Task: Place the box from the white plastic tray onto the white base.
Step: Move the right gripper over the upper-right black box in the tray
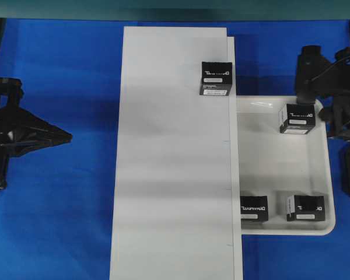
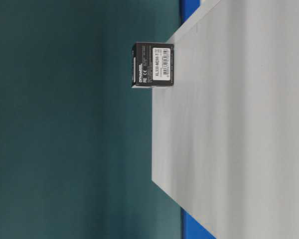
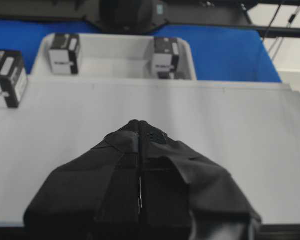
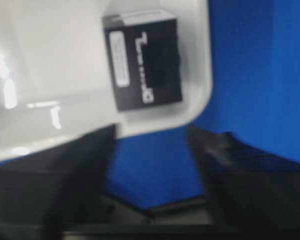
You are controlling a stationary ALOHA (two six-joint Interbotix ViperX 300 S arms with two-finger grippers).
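I had one box standing on the white base, by its far right edge. Right fingers gaped empty; left fingers were pressed shut. Next box, in the white plastic tray, looked light and rigid: pinch its flat sides.

"DYNAMIXEL" on the side of the box on the white base; label print too small.
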